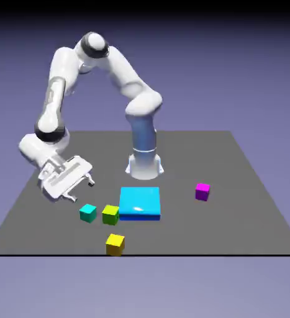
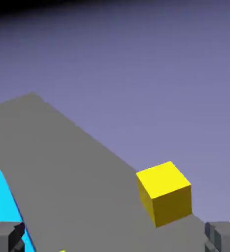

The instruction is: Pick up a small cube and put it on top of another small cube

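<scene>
Tool hangs low over the surface toward the exterior view's left, tilted, fingers spread wide, nothing held. Teal cube sits just below it in the picture, apart from the fingers, close beside the olive cube and blue block; yellow cube nearer the front edge, magenta cube well off right.

Hand view: fingertips far apart; yellow cube between them, blue block probably at left edge.

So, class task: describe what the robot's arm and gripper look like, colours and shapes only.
The arm is glossy white, built of rounded tube-like segments with dark grey bands at some joints. Its base column is a paler, bluish-grey cylinder on a flared white foot. The gripper is a flat white block with two small grey jaws. No cables or markings show.
</scene>
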`<action>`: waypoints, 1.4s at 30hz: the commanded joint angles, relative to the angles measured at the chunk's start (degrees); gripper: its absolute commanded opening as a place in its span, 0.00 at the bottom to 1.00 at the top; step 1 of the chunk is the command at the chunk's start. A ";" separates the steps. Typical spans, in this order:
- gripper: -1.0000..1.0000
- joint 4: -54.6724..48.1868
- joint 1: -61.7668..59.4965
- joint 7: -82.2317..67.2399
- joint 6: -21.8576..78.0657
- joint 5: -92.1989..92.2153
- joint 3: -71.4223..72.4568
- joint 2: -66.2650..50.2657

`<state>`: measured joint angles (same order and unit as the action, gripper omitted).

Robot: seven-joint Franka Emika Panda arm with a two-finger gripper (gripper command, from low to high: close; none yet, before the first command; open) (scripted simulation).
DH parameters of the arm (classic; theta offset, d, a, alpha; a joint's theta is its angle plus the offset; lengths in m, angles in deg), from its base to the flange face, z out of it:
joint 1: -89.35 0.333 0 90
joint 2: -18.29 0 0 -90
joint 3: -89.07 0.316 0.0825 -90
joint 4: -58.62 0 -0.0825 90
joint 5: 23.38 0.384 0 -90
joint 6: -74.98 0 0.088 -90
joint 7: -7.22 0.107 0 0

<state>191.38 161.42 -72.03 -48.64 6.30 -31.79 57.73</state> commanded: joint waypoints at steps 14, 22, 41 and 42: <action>0.50 -6.36 16.08 -27.41 11.35 6.68 -27.22 1.53; 0.50 -3.36 3.00 -16.44 -1.47 -9.64 -14.17 16.05; 0.00 -2.83 8.81 -20.91 8.96 -0.75 -17.05 4.32; 0.00 -2.11 7.33 -19.59 8.47 -2.27 -14.97 4.89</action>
<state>189.26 168.76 -91.55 -40.13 3.88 -46.77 62.62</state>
